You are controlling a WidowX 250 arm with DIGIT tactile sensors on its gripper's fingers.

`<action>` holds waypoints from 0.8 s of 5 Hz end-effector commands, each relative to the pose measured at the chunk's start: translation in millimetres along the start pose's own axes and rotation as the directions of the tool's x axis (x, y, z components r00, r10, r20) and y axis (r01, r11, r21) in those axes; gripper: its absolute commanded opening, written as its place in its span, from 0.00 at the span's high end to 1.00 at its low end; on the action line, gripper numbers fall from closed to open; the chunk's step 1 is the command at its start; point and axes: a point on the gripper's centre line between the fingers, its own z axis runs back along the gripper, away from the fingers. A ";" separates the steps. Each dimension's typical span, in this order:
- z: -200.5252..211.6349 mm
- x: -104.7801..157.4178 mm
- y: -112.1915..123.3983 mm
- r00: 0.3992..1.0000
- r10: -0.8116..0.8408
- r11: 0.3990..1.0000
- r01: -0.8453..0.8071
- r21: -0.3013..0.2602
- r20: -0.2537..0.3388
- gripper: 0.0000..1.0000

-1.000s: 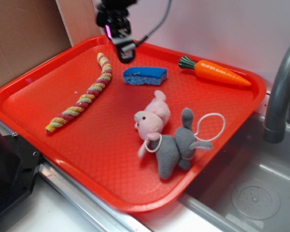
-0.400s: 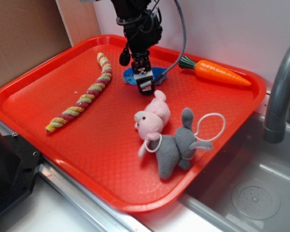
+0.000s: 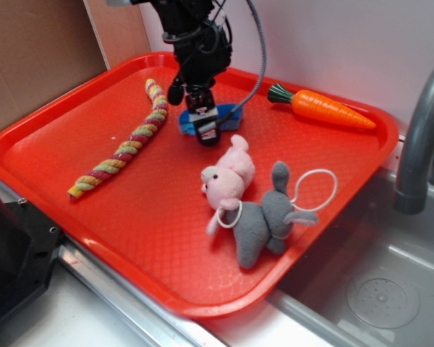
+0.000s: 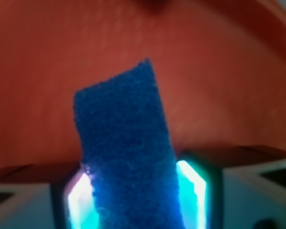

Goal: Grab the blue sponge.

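The tool (image 3: 200, 123) is lower and a touch further left than it was a moment ago, and a second back it hung high over the tray's far edge with the blue sponge (image 3: 228, 114) lying fully exposed. Now the black arm covers most of that sponge in the exterior view; only blue slivers show at either side of the fingers, at the far middle of the red tray (image 3: 50, 155), and the left end of the sponge has shifted slightly left with the tool.

The wrist view tells the grip: the sponge (image 4: 126, 157) fills the gap between the two fingers (image 4: 78, 198), its dark, grainy, porous top running up the frame as a long block, and the pads glow cyan where blue reflects off them on both sides. The tool is closed in against the sponge's flanks, gripping it. Whether the sponge has left the tray surface cannot be told.

Nothing else has moved. The twisted rope toy (image 3: 123, 148), braided in pink, yellow and green, lies in a gentle curve to the left. The glossy plastic carrot (image 3: 329, 110) with its green top sits at the far right. The fuzzy pink plush (image 3: 228, 177) and the grey plush (image 3: 267, 217) lie together near the tray's front, beside a white cord loop. The tray has a fine cross-hatched texture.
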 end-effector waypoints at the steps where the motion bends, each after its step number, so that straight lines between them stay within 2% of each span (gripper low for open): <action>1: 84.3 1.7 -33.0 0.978 0.161 0.972 -0.180 0.152 0.129 1.00; 2: 135.9 -14.5 -45.7 0.908 0.392 0.892 -0.414 0.182 0.147 1.00; 3: 188.6 -22.7 -60.8 0.772 0.627 0.763 -0.635 0.117 0.100 1.00; 4: 237.8 -20.3 -75.3 0.673 0.731 0.663 -0.739 0.117 0.114 1.00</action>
